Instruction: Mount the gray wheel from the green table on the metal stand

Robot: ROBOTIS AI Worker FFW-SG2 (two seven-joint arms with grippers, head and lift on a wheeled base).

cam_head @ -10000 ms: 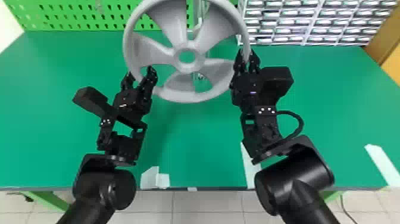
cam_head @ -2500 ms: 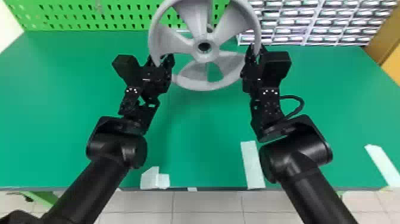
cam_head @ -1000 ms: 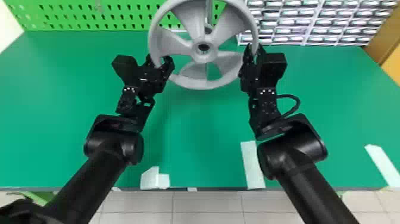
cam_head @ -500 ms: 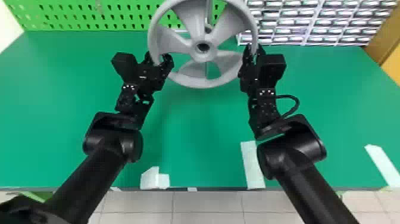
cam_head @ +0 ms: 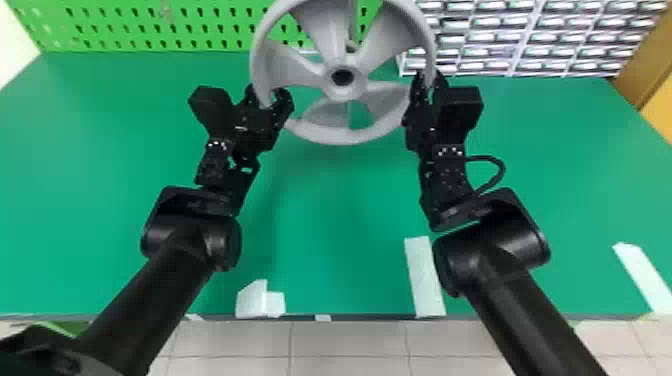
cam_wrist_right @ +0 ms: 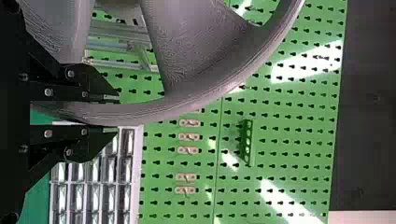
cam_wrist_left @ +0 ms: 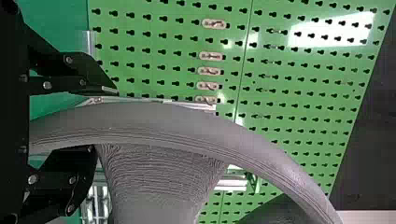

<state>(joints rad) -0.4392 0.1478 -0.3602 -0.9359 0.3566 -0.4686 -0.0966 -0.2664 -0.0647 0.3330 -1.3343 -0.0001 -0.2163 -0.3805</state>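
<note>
**Two claws at one gray wheel (cam_head: 345,136), and it is not on the stand (cam_wrist_right: 119,29) yet**

White tape (cam_head: 425,277) is stuck on the near part of the green counter (cam_head: 325,210). Past that, the right claw (cam_head: 429,82) has the wheel's rim pinched between its two fingers. The left claw (cam_head: 270,95) is at the rim on the other side, but I cannot tell if it is clenched or loose. Both arms look about as near to the wheel. It is between the claws, up above the counter, with its round face tipped up and its middle hole a bit farther out than the claws.

The metal stand is behind the wheel. I think the next job is to line up the hole with the stand. If one side goes ahead, the wheel could twist and miss.
</note>
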